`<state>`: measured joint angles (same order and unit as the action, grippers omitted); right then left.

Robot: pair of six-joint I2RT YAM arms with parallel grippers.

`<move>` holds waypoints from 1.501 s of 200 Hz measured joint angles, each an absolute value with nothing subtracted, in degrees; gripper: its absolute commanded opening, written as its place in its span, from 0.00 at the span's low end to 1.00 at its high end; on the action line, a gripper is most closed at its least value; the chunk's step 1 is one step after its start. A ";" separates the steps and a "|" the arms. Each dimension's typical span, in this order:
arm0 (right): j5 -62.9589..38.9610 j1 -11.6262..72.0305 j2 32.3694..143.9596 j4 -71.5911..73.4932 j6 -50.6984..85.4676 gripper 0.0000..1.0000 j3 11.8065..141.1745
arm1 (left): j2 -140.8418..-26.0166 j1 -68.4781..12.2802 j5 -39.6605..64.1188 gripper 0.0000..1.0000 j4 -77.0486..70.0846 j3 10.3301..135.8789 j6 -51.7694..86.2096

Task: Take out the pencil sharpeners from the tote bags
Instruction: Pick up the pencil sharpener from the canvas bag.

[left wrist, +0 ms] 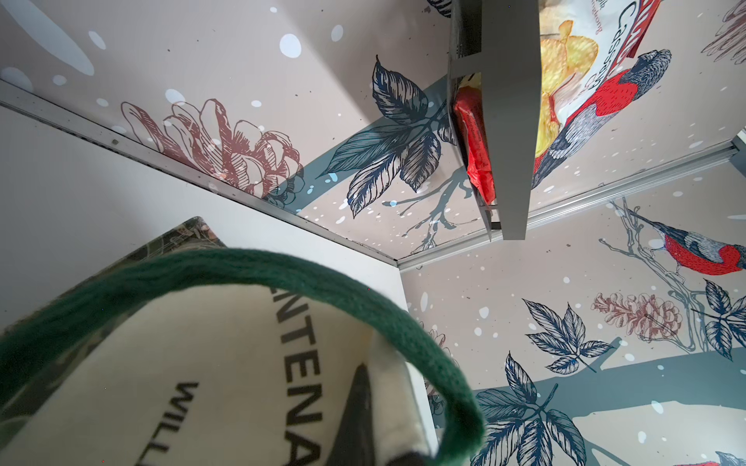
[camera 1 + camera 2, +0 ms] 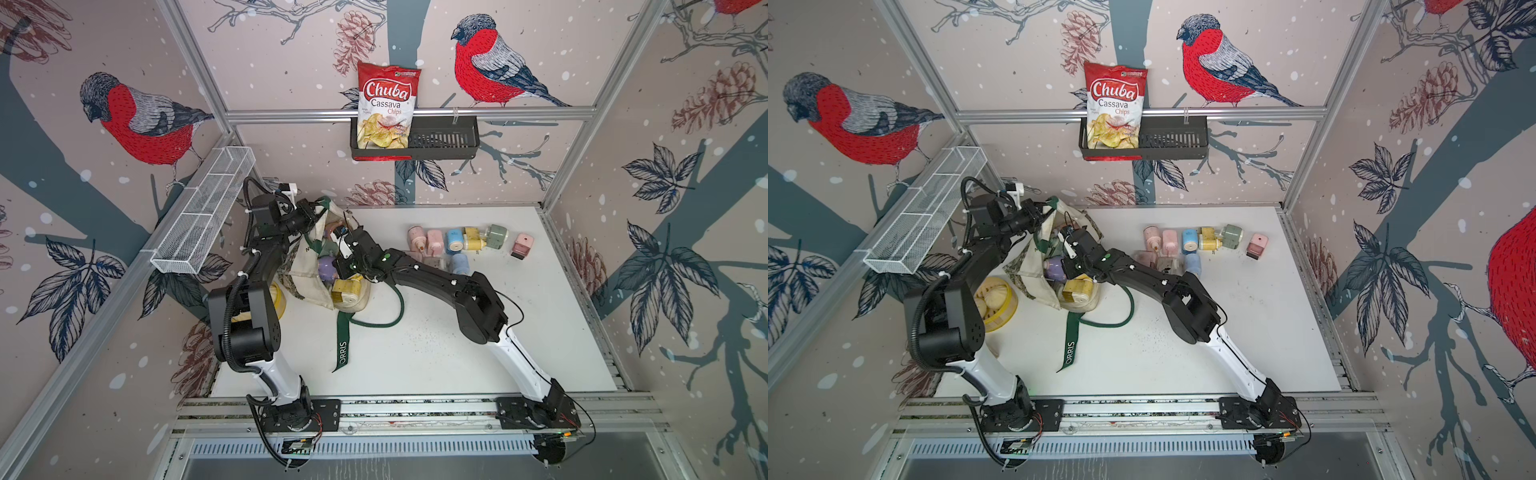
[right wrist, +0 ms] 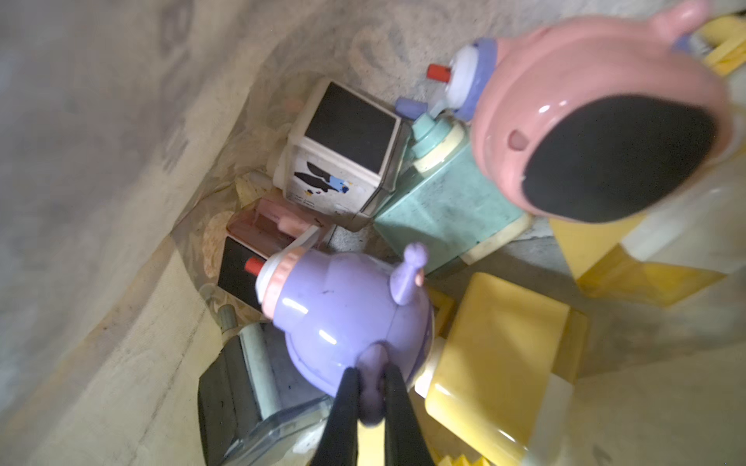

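The cream tote bag (image 2: 305, 276) (image 2: 1034, 266) lies open at the table's left. My left gripper (image 2: 316, 212) (image 1: 375, 387) is shut on its canvas rim beside the green handle (image 1: 282, 274), holding the mouth up. My right gripper (image 3: 371, 387) (image 2: 338, 270) reaches inside and is shut on a knob of a purple pencil sharpener (image 3: 347, 318) (image 2: 326, 268). Pink (image 3: 585, 133), green (image 3: 444, 201), cream (image 3: 339, 161) and yellow (image 3: 500, 355) sharpeners lie around it in the bag. Several more sharpeners (image 2: 457, 241) stand on the table to the right, a pink one (image 2: 522, 246) apart.
A yellow bowl of pale discs (image 2: 998, 303) sits by the left arm. A loose green handle strap (image 2: 343, 345) trails toward the front. On the back wall a black basket (image 2: 444, 141) holds a chips bag (image 2: 388, 108). A white wire basket (image 2: 203, 212) hangs at left.
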<state>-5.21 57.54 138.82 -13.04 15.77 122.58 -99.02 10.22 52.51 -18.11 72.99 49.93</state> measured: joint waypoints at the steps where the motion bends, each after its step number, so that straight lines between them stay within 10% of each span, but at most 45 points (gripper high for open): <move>1: -4.95 57.60 138.72 -13.17 15.66 0.00 122.54 | -99.02 10.22 52.51 0.00 -18.11 72.99 49.93; 300: 14.33 60.66 94.24 -10.50 9.45 0.00 79.50 | -99.00 10.17 52.51 0.00 -18.11 72.99 49.95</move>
